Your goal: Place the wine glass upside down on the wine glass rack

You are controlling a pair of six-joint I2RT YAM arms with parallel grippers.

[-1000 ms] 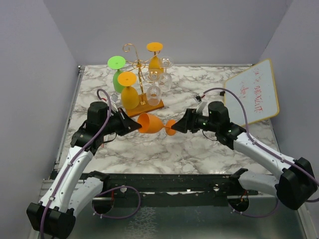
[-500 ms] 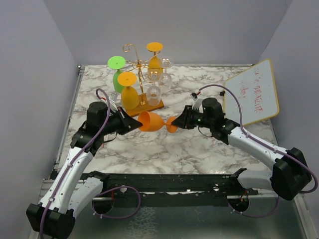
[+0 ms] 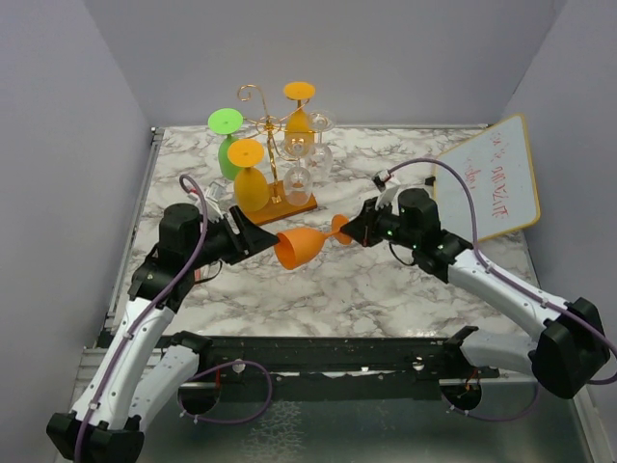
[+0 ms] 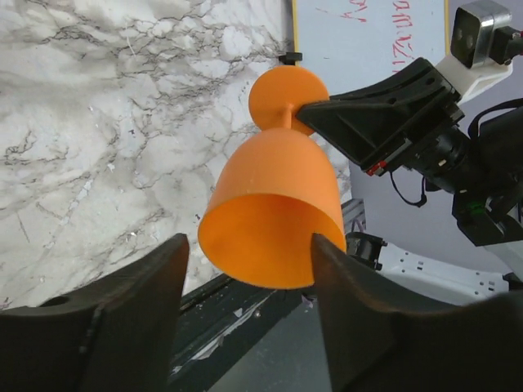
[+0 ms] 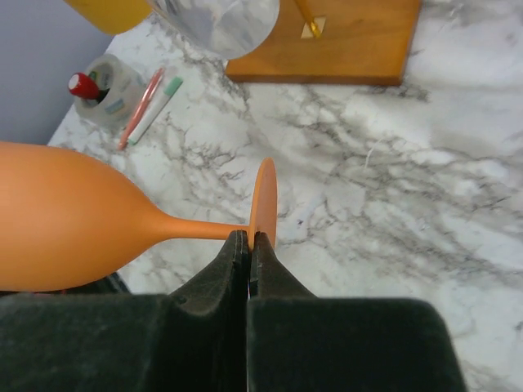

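Note:
The orange wine glass (image 3: 301, 245) (image 4: 274, 204) (image 5: 65, 216) lies sideways in the air over the marble table, foot to the right, bowl mouth to the left and tilted down. My right gripper (image 3: 349, 231) (image 5: 248, 237) is shut on the edge of its round foot. My left gripper (image 3: 262, 234) (image 4: 249, 249) is open, its fingers standing either side of the bowl's rim with gaps showing. The wine glass rack (image 3: 262, 125), gold wire on a wooden base (image 3: 294, 203) (image 5: 343, 41), stands behind the glass at the back left.
Several glasses hang upside down on the rack: green (image 3: 228, 145), yellow (image 3: 250, 181), another yellow (image 3: 300, 111) and clear ones (image 3: 310, 154). A whiteboard (image 3: 487, 178) leans at the right. A tape roll (image 5: 102, 98) and pens (image 5: 147, 106) lie left of the rack's base.
My right gripper closed on the glass's foot. My left gripper let go of the bowl. The bowl has turned a little toward the near edge.

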